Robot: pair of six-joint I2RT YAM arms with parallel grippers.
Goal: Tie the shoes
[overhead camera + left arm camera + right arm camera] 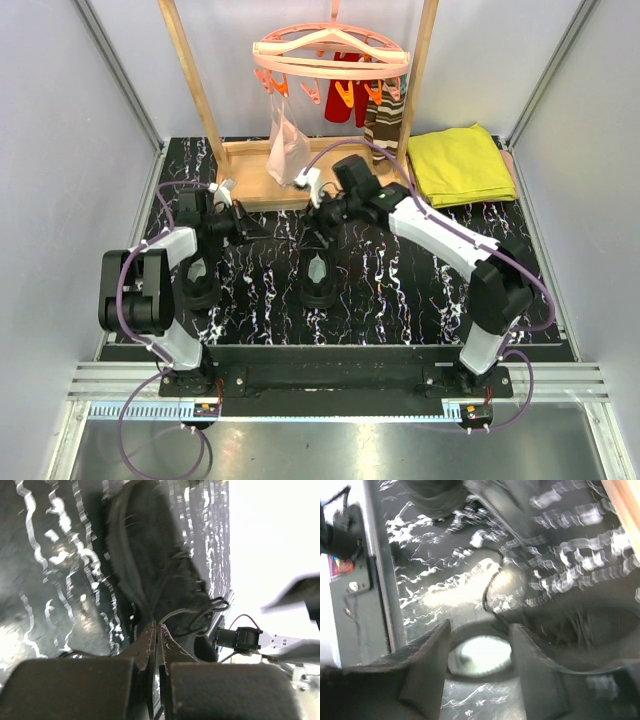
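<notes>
The shoes (318,278) stand on the black marbled tabletop (400,290), well in front of the wooden rack (195,80) with its pink peg hanger (330,55) and of the folded yellow cloth (460,165) at the far right. One shoe sits at mid-table between the two arms, with its pale insole showing. The other (200,290) lies to the left, close against the left arm and partly hidden by it.

Both arms reach inward toward the middle shoe. The right pincer (479,627) hangs over that shoe's opening with its jaws spread wide and holding nothing; the insole shows in the gap below them. The left pincer (157,630) is at the side of the same shoe, its jaws pressed together tip to tip. A thin lace (192,614) loops away from just beside the tips, so it may be pinched there, but the dark, blurred view does not settle that.

On the tabletop beside the shoe, another stretch of lace (489,587) lies in a slack curve.

No knot or bow shows on either shoe. As I judge it, the work is at an early stage: the laces of the middle shoe are loose and being gathered, crossing and knotting are not yet done, and the left-hand shoe looks untouched.
</notes>
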